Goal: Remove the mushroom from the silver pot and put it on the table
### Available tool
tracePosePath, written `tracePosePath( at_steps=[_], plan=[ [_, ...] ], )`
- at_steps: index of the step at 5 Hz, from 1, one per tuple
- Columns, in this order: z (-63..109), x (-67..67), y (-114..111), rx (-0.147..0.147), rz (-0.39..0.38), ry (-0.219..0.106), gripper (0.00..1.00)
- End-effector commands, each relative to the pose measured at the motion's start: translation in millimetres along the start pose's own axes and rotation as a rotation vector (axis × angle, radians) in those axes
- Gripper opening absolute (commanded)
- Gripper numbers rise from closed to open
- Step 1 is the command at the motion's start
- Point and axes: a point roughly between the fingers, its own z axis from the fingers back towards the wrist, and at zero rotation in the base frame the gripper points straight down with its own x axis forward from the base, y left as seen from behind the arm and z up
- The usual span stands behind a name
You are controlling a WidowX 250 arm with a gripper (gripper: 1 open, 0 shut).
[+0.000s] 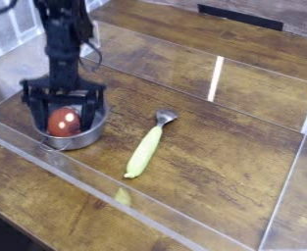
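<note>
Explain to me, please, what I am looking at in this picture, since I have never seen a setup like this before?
This is a single camera view looking down at an angle onto a wooden table fenced by clear acrylic walls. The black machine at the upper left is a robot arm; its lower end is a gripper with two fingers pointing straight down. The fingers are spread wide open and lowered over a small silver pot, one on each side of the red-brown toy mushroom that sits inside it. Nothing is held: the fingers are not closed on the mushroom. To the right of the pot, lying flat on the table, is a long spoon with a yellow-green handle and a grey metal head at its far end. The job is to lift the mushroom out and set it on the table.
</note>
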Motion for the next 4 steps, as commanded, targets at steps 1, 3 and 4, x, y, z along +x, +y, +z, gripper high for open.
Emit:
tracePosePath(
  at_steps=[1,3,4],
  plan=[
    [10.5,-2.8,-4.5,-0.011,0.032,-0.034,0.00],
    [61.6,-9.4,-7.9,-0.079,-0.008,-0.045,0.00],
    [90.3,-12.2,-16.7,-0.104,-0.020,-0.040,0.00]
  ],
)
